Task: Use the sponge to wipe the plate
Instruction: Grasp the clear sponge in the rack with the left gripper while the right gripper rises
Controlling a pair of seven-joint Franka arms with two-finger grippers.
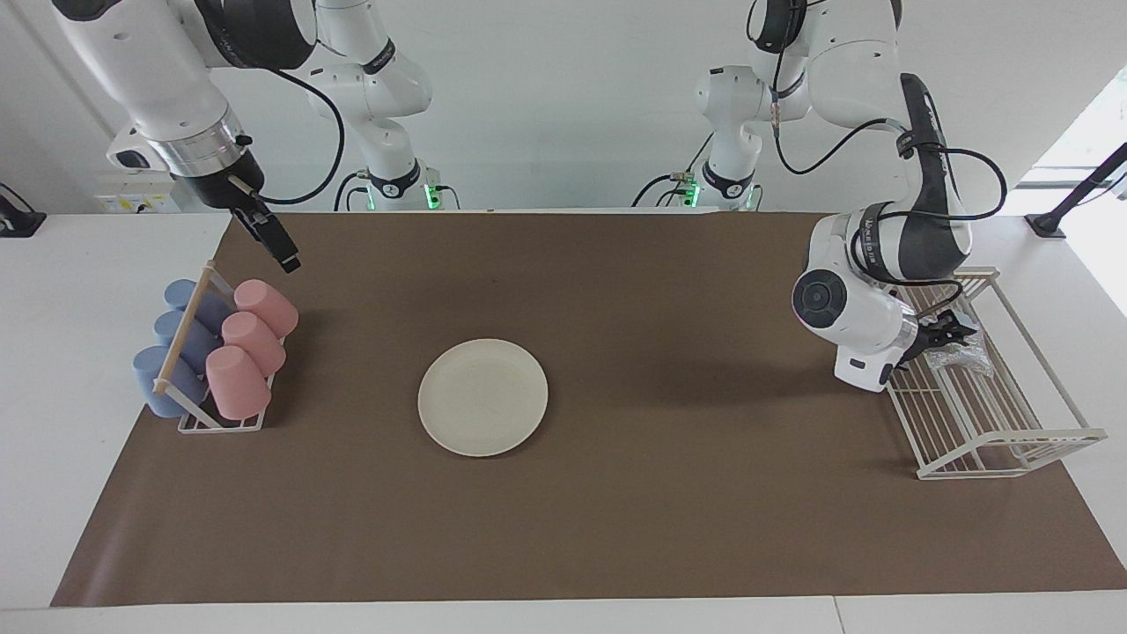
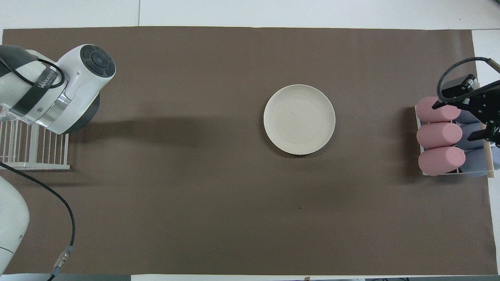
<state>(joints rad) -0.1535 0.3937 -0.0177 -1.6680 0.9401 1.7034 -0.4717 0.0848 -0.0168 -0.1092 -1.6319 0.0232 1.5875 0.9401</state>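
The cream-white plate (image 1: 482, 397) lies flat on the brown mat at the middle of the table and also shows in the overhead view (image 2: 299, 119). The silvery mesh sponge (image 1: 970, 358) lies in the white wire rack (image 1: 1004, 440) at the left arm's end of the table. My left gripper (image 1: 949, 339) is down in that rack, right at the sponge. In the overhead view the left wrist hides the gripper, and only a shiny edge of the sponge (image 2: 8, 115) shows. My right gripper (image 1: 286, 260) waits, open and empty, raised over the cup holder (image 2: 455, 121).
A white wire holder (image 1: 220, 423) with a wooden rod carries three pink cups (image 1: 238, 380) and several blue cups (image 1: 163, 379) standing upside down at the right arm's end. The brown mat (image 1: 616, 528) covers most of the table.
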